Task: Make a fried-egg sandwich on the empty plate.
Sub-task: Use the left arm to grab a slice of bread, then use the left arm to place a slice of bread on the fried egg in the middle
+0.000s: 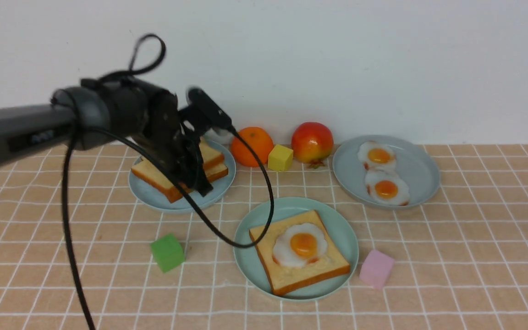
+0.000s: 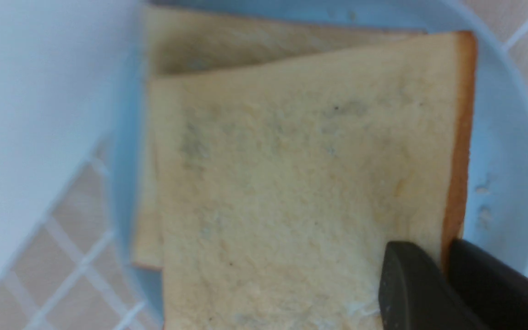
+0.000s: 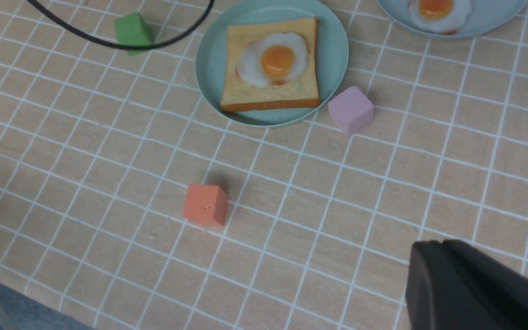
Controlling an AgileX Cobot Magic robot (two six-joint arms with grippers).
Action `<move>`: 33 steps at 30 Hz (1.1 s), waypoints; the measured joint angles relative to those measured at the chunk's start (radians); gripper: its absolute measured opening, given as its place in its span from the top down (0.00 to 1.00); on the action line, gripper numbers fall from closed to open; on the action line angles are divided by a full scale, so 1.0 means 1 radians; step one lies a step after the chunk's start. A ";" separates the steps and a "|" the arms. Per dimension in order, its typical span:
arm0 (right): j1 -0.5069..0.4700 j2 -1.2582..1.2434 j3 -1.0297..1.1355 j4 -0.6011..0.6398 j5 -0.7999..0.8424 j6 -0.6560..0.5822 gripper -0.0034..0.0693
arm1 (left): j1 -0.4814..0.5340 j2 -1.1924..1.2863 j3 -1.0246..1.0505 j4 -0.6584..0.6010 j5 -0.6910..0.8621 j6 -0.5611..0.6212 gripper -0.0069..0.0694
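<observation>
Pinching the brown crust edge of the top square golden toast slice (image 2: 291, 183) with the left tool (image 1: 197, 183), nearly closed: one dark finger (image 2: 410, 288) on the crumb face, the other outside the crust. Gripped at the edge, probably, to peel this slice off the stack on the pale blue-grey round plate (image 1: 151, 195) without dragging the one beneath. Wanted as lid, by the look of it, for the half-built fried-egg sandwich (image 1: 310, 272): one slice topped with a white fried egg (image 1: 301, 245), centred on the round mint-green plastic plate (image 1: 339, 229) at the middle of the peach tiled desk (image 1: 475, 256). Parked high and well clear, the right tool (image 3: 475, 284); impossible to tell how far open, with only a dark block showing.
</observation>
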 joint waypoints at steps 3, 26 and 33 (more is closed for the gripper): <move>0.000 -0.001 0.000 0.003 0.004 0.000 0.91 | -0.004 -0.063 0.000 -0.019 0.026 0.000 0.83; 0.000 -0.161 0.010 -0.006 0.004 -0.022 0.89 | -0.430 -0.068 0.090 -0.007 0.111 -0.045 0.84; 0.000 -0.189 0.010 -0.006 0.004 -0.017 0.89 | -0.430 -0.059 0.091 -0.032 0.096 -0.043 0.84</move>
